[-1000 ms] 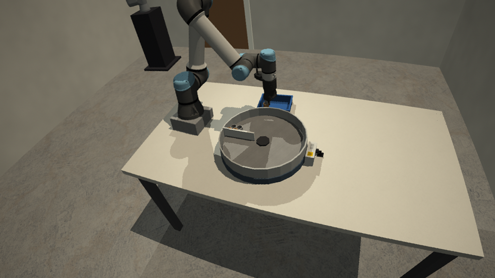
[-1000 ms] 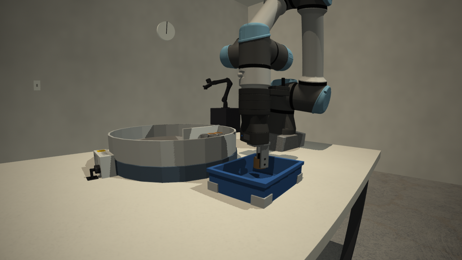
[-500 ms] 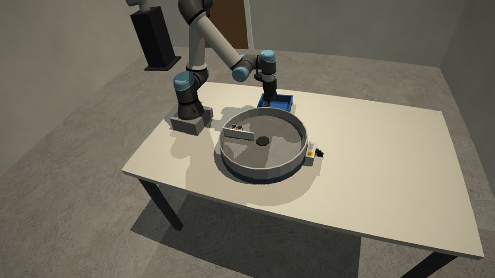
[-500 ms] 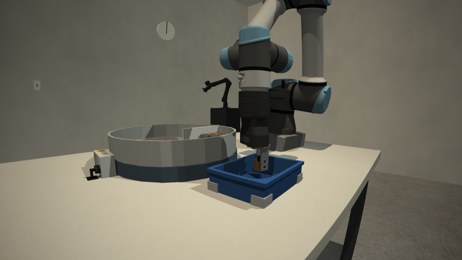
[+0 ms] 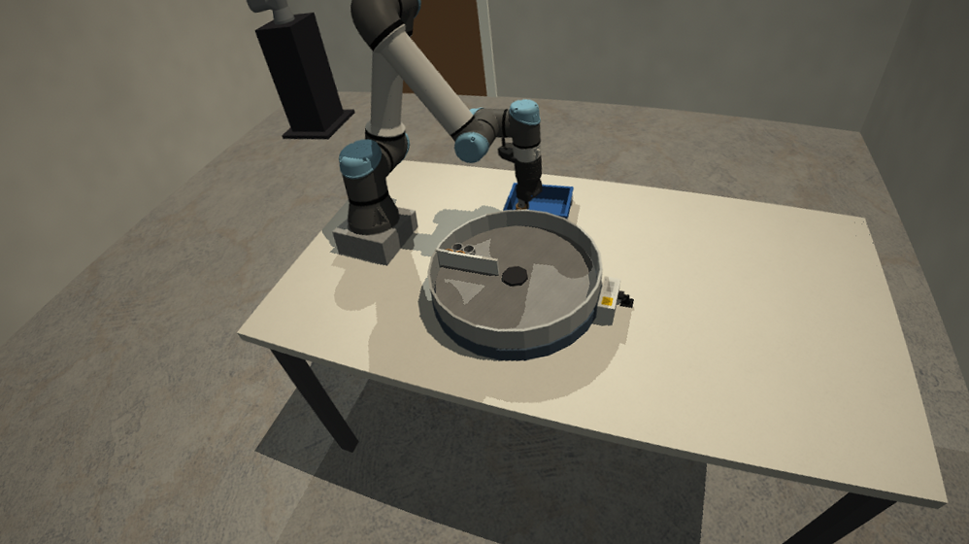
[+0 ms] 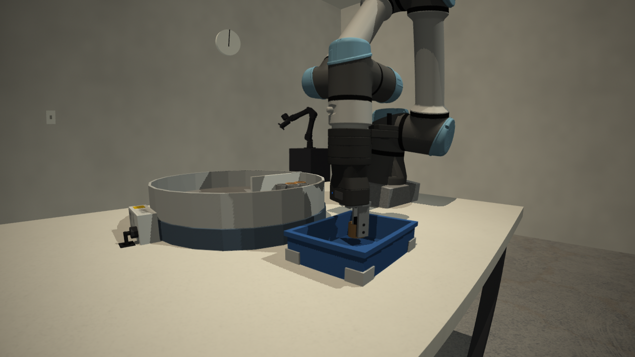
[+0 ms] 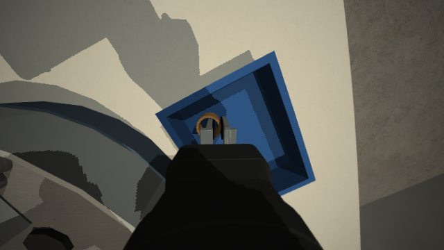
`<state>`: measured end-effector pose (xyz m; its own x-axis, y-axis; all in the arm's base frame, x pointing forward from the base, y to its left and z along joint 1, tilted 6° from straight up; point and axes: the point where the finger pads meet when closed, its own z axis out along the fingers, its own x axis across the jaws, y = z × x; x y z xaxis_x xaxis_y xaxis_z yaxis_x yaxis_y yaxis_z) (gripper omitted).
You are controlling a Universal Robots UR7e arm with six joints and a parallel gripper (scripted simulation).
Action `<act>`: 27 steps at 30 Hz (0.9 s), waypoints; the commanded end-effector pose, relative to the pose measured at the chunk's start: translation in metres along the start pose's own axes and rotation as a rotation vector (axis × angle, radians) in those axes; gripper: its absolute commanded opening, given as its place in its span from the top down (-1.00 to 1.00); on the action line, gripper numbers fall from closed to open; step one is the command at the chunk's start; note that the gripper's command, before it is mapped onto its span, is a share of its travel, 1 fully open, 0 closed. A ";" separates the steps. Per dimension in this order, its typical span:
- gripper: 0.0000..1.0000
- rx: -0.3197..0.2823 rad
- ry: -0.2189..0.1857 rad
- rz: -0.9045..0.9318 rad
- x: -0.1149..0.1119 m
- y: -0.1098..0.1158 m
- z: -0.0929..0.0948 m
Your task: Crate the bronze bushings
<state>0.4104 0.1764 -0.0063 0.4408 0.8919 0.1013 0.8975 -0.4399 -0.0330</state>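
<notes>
My gripper [image 6: 358, 230] [image 7: 217, 123] [image 5: 525, 194] is shut on the wall of a bronze bushing [image 6: 351, 228] [image 7: 208, 117] and holds it low inside the blue crate [image 6: 319, 248] [image 7: 277, 90] [image 5: 560, 196], near the crate's corner closest to the turning table. The grey round turning table [image 5: 560, 327] [image 6: 222, 199] [image 7: 69, 146] stands beside the crate. Behind its upright grey divider [image 5: 469, 262] [image 6: 266, 181] several bushings [image 5: 462, 250] [image 6: 290, 184] sit together; at least one has a bronze rim, the others look dark grey.
A small white control box [image 5: 608, 303] [image 6: 141, 217] sits at the turning table's rim. The arm's base [image 5: 373, 227] stands on a grey block at the table's back left. The table edge [image 6: 510, 221] runs just right of the crate.
</notes>
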 end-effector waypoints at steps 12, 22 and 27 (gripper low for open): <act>1.00 -0.001 0.000 0.000 0.000 0.000 0.006; 1.00 -0.001 0.001 0.000 0.000 0.000 0.009; 1.00 -0.001 0.001 0.000 0.000 0.000 0.009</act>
<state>0.4102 0.1773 -0.0160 0.4409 0.8918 0.1012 0.8974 -0.4399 -0.0331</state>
